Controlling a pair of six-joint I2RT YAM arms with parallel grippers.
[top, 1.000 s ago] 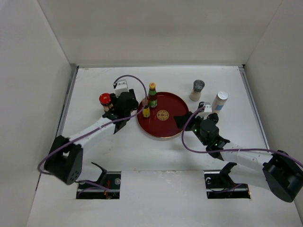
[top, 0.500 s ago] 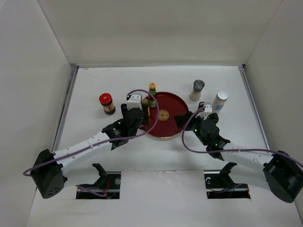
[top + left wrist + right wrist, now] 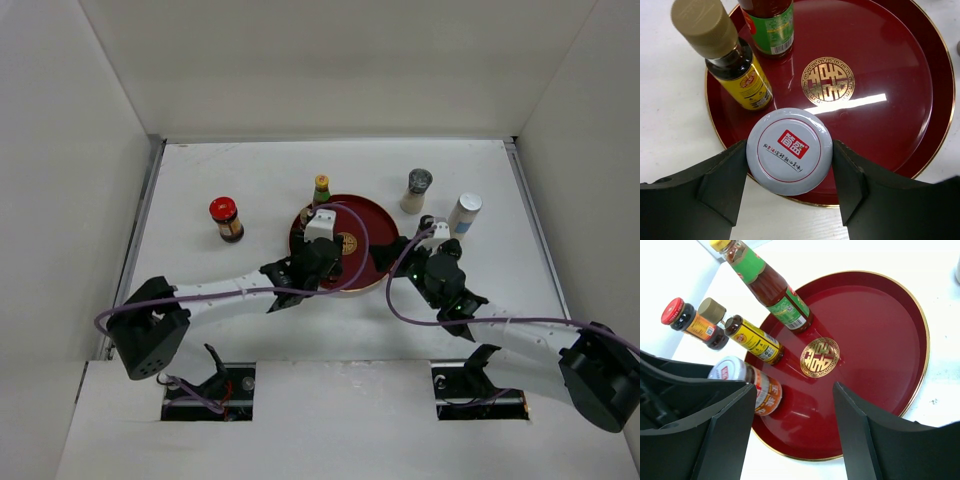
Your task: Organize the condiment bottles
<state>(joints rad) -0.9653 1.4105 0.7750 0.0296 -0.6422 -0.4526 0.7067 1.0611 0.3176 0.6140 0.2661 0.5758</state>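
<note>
A round red tray holds a green-label sauce bottle and a small yellow-label bottle with a tan cap. My left gripper is shut on a white-lidded jar with an orange label, just inside the tray's near-left rim. The jar also shows in the right wrist view, upright on the tray floor. My right gripper is open and empty, low over the tray's near-right part. A red-lidded jar stands on the table left of the tray.
A grey-capped shaker and a white bottle stand on the table right of the tray. White walls close in the table on the left, back and right. The two grippers face each other across the tray's front.
My left gripper has moved right, from beside the red-lidded jar to the tray's near-left part, with the white-lidded jar in it. The right arm has not moved.
</note>
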